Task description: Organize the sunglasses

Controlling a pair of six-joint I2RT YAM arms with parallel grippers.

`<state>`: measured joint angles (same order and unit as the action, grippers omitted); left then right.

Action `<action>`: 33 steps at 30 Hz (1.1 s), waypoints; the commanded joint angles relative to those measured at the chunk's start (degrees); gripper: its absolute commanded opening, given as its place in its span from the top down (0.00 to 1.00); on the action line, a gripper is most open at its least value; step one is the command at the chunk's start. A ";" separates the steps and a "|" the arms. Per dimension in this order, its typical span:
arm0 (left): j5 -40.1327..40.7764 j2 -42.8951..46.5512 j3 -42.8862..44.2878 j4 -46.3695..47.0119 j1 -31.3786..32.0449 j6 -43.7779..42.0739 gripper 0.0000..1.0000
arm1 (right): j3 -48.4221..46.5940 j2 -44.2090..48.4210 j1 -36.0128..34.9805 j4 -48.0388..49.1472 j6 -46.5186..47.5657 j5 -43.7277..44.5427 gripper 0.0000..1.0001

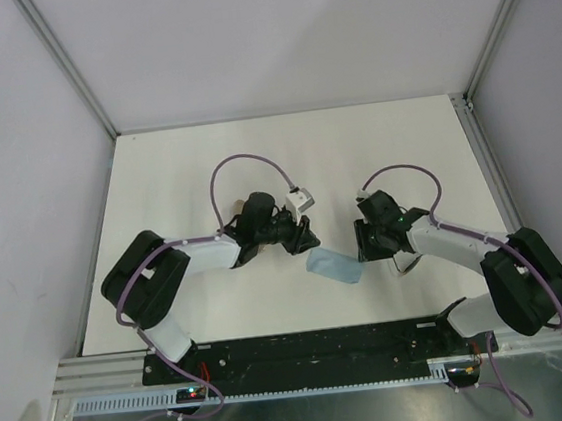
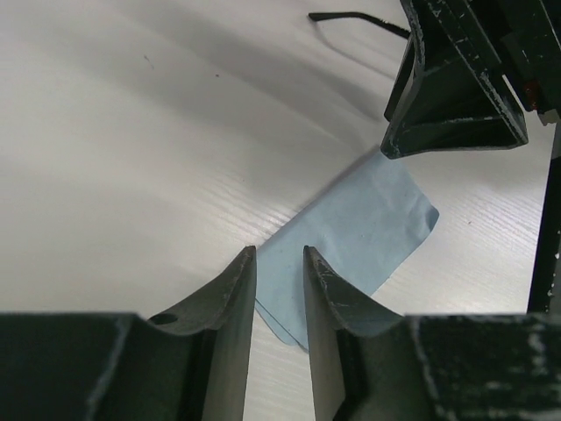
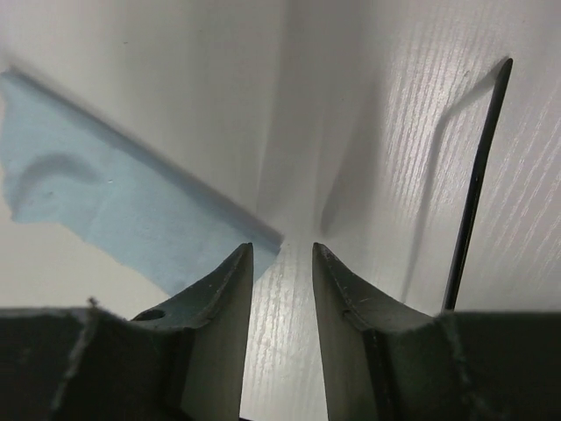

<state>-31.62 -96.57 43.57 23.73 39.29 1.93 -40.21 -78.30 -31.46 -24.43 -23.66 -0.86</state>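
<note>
The sunglasses show only as one thin black temple arm, at the right in the right wrist view (image 3: 476,180) and at the top edge in the left wrist view (image 2: 355,17). The top view shows them partly hidden under the right wrist. A light blue cloth (image 1: 334,267) lies flat on the white table between the two grippers. My left gripper (image 1: 301,237) is slightly open and empty, its tips (image 2: 279,250) just over the cloth's near edge (image 2: 359,228). My right gripper (image 1: 365,244) is slightly open and empty, its tips (image 3: 282,247) over bare table beside the cloth's corner (image 3: 114,206).
The white table (image 1: 206,168) is walled at the left, back and right. The right arm's black wrist hardware (image 2: 460,83) hangs close in front of the left gripper. A tan object, likely the case, shows partly from under the left arm. A black rail (image 1: 306,349) runs along the near edge.
</note>
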 commanded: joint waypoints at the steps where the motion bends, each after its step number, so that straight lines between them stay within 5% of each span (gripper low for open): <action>1: 0.41 -1.03 3.18 -3.88 -0.10 -1.70 0.68 | -0.21 -2.17 0.17 2.74 1.89 2.54 0.64; 7: -0.07 -1.46 3.62 -5.07 -0.11 -3.77 0.70 | -0.26 -4.61 -0.33 3.13 3.10 -0.07 0.73; 25: -2.88 -3.59 5.85 -7.73 -0.16 -6.30 0.73 | -0.22 -4.68 -3.14 -0.85 1.94 -0.27 0.73; 33: -5.13 -4.39 6.90 -8.31 -0.05 -7.81 0.73 | -0.17 -4.27 -3.60 -2.59 0.30 0.86 0.81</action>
<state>-33.71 -100.29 48.16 15.25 39.29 -3.57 -40.64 -82.26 -34.28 -22.09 -22.28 -0.84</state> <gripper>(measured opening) 0.270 0.209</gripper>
